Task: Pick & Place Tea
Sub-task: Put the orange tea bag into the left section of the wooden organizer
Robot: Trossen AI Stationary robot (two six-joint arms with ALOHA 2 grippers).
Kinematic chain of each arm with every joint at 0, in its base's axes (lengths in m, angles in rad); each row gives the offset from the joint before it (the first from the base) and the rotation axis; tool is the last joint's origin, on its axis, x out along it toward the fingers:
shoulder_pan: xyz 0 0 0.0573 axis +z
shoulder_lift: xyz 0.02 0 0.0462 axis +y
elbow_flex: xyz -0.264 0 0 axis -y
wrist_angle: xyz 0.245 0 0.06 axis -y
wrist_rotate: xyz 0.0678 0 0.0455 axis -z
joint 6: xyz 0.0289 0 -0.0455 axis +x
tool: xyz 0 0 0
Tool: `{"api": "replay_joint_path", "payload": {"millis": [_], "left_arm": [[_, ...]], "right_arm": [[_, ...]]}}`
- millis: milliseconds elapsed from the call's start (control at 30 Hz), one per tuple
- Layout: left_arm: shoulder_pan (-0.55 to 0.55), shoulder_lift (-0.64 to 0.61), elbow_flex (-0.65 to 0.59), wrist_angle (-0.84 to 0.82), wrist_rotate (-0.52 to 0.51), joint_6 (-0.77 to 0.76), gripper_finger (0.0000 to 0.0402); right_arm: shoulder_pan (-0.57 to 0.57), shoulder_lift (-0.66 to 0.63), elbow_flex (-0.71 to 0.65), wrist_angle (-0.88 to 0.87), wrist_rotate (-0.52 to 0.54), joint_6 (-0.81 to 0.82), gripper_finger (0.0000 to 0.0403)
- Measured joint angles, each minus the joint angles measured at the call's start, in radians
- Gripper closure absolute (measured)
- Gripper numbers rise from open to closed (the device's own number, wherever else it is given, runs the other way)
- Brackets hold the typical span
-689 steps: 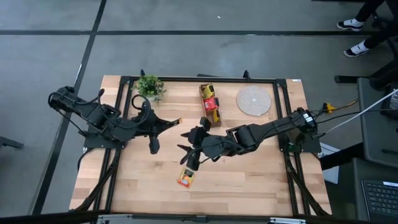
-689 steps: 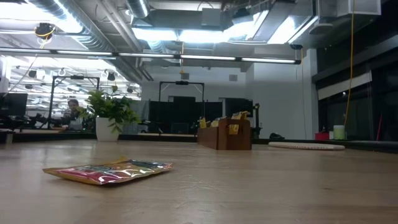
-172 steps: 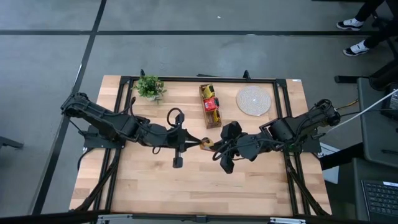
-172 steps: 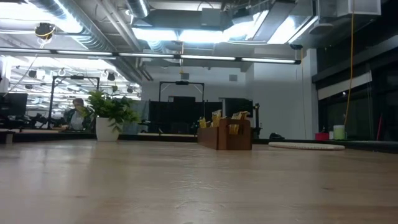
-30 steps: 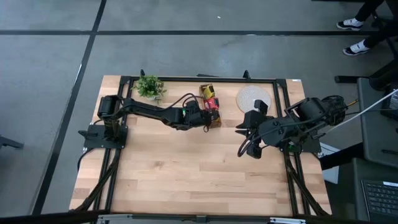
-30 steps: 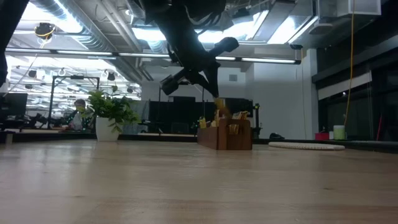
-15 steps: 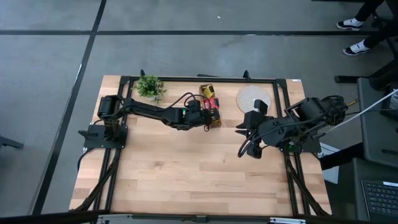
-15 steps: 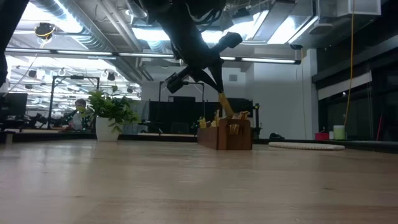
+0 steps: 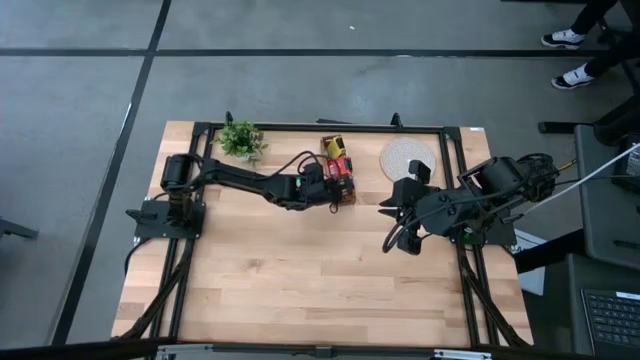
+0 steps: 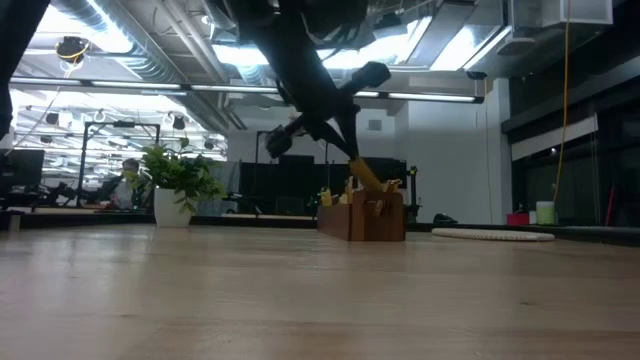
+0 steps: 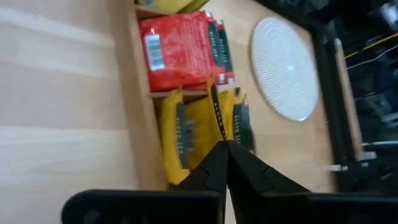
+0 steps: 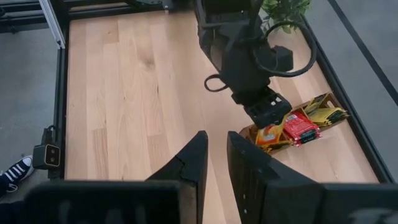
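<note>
The tea sachet (image 11: 214,111) pinched edge-on in my left hand (image 11: 222,146) hangs above the wooden box (image 9: 338,170), over its yellow packets. Released tilted, it could catch the rim and fall onto the surface. My right hand (image 9: 396,232) waits beside the box, slightly parted, empty.

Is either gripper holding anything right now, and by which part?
The left gripper pinches a yellow tea sachet by its top edge over the wooden box. The right gripper holds nothing.
</note>
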Motion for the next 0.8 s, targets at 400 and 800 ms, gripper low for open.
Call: {"api": "replay_joint_path", "payload": {"millis": [400, 800], "left_arm": [[0.0, 0.024, 0.001, 0.024, -0.003, -0.039, 0.0399], [-0.003, 0.024, 0.001, 0.02, -0.026, -0.005, 0.04]], "right_arm": [[0.0, 0.0, 0.0, -0.011, 0.0, 0.0, 0.0339], [0.0, 0.0, 0.0, -0.014, 0.0, 0.0, 0.0339]]}}
